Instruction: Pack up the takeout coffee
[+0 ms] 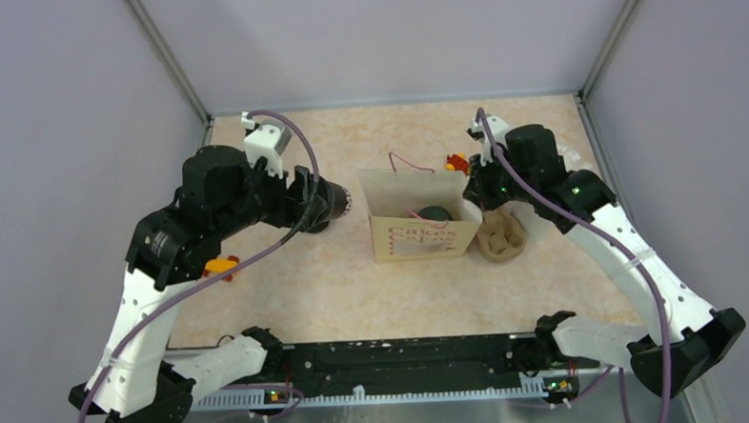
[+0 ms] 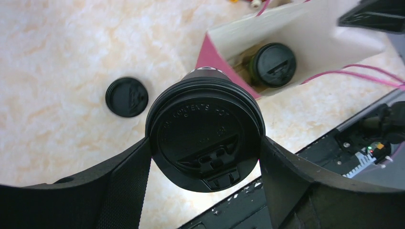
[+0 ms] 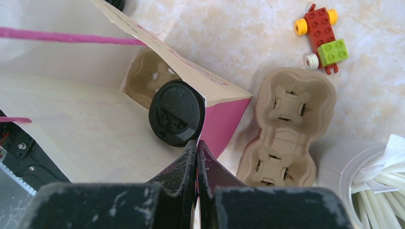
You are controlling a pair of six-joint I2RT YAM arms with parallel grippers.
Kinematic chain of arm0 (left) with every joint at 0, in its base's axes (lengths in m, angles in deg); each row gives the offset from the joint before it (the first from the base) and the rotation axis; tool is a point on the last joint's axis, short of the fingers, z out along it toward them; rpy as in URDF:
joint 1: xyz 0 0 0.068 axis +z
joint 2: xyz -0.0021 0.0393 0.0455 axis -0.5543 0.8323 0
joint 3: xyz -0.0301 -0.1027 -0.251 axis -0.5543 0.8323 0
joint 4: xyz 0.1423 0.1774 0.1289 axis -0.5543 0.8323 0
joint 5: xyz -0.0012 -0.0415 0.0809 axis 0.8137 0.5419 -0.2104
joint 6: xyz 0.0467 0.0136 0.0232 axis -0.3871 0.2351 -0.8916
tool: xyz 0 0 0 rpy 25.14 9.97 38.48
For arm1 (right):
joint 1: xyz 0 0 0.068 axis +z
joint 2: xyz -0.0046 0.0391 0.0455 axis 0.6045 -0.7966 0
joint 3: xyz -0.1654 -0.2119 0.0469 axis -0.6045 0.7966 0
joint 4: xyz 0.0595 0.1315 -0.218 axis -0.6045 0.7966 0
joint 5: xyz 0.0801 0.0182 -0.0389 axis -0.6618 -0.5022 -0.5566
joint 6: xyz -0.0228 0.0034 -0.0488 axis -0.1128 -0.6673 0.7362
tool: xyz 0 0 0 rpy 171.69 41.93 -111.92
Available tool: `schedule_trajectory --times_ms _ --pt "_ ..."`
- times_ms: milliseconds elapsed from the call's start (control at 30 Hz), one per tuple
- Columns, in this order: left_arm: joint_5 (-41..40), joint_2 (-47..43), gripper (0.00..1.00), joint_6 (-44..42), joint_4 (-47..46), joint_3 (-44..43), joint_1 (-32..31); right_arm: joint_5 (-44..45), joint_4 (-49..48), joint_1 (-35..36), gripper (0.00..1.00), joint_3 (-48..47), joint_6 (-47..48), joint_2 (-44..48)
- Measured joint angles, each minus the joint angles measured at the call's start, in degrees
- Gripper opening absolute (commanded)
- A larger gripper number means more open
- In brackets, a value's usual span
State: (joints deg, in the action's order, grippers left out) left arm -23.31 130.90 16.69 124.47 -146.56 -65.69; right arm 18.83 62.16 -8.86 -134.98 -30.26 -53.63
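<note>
Closest in the left wrist view, the left pincer holds one black coffee cup up off the bench. One finger presses on each side of it, and its lid faces the camera. Behind it, at the middle left, one loose lid lies flat on the bench. Farther back, at the upper right, the second coffee cup stands inside the one paper bag. That makes two cups and three lids.

In the right wrist view, the right pincer is squeezed tight at the bag's rim, bottom middle. I cannot tell if paper is caught in it. One inner carrier sits in the bag under the cup. One outer carrier lies just right of the bag. One cup of straws is at the lower right. One brick toy is far off at the upper right.
</note>
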Motion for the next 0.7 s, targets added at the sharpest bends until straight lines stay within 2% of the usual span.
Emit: schedule_trajectory --times_ms 433,700 --pt "14.2 4.9 0.71 -8.3 -4.5 -8.1 0.0 -0.7 0.1 0.4 0.0 0.0 5.4 1.2" --pt "22.0 6.0 0.69 -10.0 -6.3 -8.1 -0.2 0.6 -4.1 2.6 0.0 2.1 1.9 5.0"
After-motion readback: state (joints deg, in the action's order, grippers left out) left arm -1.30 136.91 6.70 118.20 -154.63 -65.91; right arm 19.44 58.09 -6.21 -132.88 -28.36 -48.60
